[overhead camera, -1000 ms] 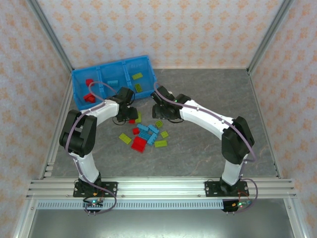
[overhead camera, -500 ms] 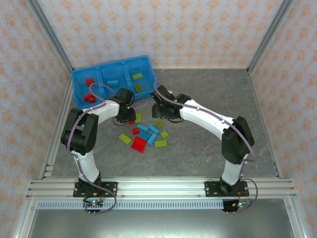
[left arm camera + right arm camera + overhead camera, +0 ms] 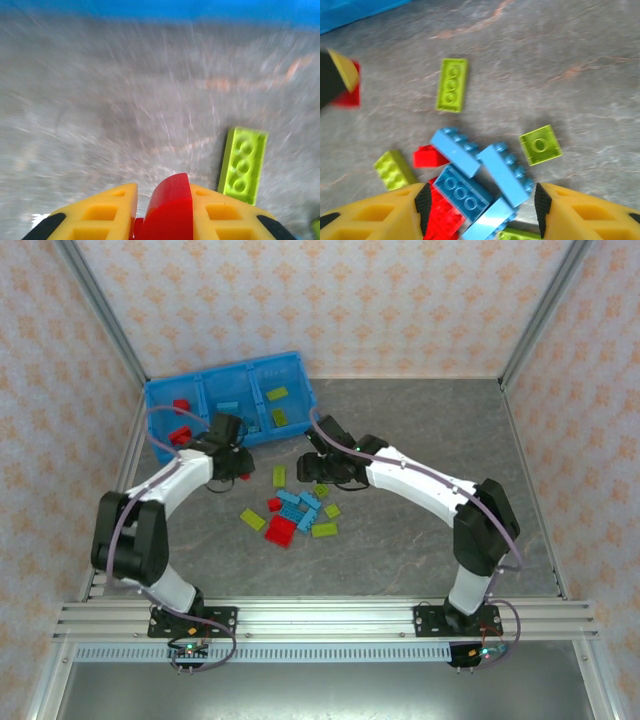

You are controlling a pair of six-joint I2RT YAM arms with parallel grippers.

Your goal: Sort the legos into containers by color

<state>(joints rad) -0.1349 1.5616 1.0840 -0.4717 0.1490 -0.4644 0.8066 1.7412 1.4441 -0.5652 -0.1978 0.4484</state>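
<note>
Legos [image 3: 295, 512]: one red brick [image 3: 170, 207] pinched by left fingers [image 3: 95, 212]; right fingers [image 3: 580, 210] spread over perhaps four blue bricks [image 3: 505, 172].

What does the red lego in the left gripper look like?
The red lego is small, smooth, glossy plastic with a rounded end pointing forward. It sits clamped between the yellow fingers of the left gripper, touching both. Its studs and lower part are hidden. The grey table lies beyond it.

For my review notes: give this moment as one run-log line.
left gripper: shut on red lego | right gripper: open over light-blue legos | blue tray: partly filled
</note>
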